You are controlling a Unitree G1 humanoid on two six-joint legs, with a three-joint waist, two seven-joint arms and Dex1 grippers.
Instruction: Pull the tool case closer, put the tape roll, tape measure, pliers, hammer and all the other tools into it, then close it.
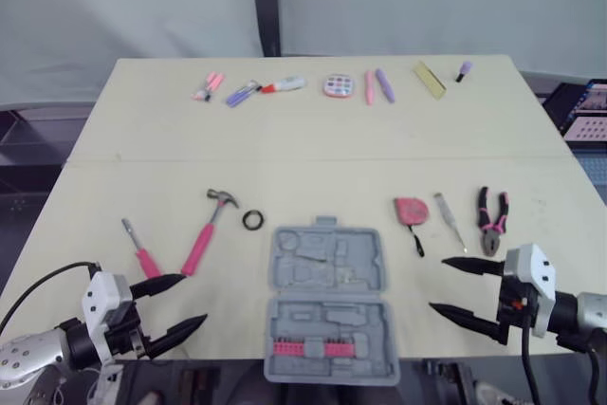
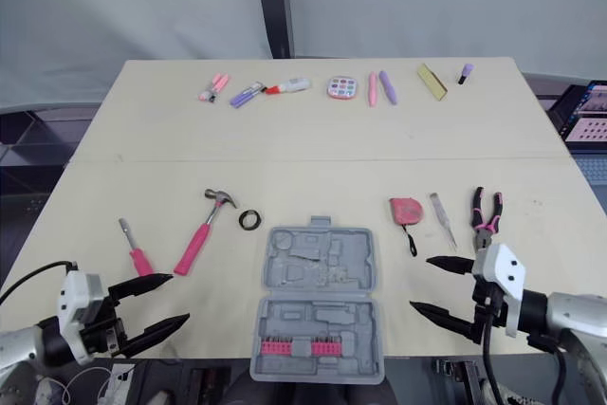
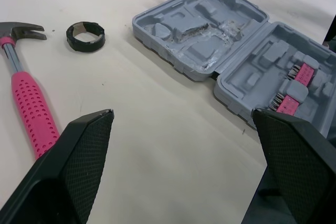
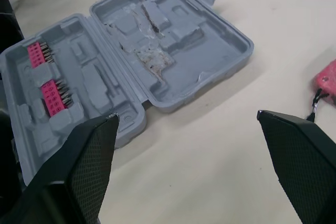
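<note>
Head view: the open tool case (image 1: 285, 277) lies flat at the near edge of the table (image 1: 303, 130). Its lid half is the farther one, and two pink bit strips (image 1: 305, 347) sit in the near half. From the case, the hammer (image 1: 200, 248) lies at 10 o'clock, with its pink handle toward the robot. The tape roll (image 1: 245, 221) sits just beside the hammer's head, apart from the case. A pink-handled screwdriver (image 1: 141, 253) lies at 9 o'clock. The tape measure (image 1: 410, 209) is at 1 o'clock, the pliers (image 1: 491, 237) at 2 o'clock, and a thin metal tool (image 1: 450, 222) lies between them. A row of small pens and markers (image 1: 285, 85) lines the far edge at 12 o'clock.

The left gripper (image 1: 191, 301) hovers low at the case's 9 o'clock with its jaws spread wide, one tip close to the hammer handle. The right gripper (image 1: 438, 284) hovers at 3 o'clock, also wide open, with its tips aimed at the case.

Left wrist view: the left fingers (image 3: 79, 161) frame bare table. The hammer lies next to one finger, the roll is beyond its head, and the case is by the other finger.

Right wrist view: the right fingers (image 4: 86, 171) stand wide apart. One is at the case's near half, and the other is near the tape measure's cord.
</note>
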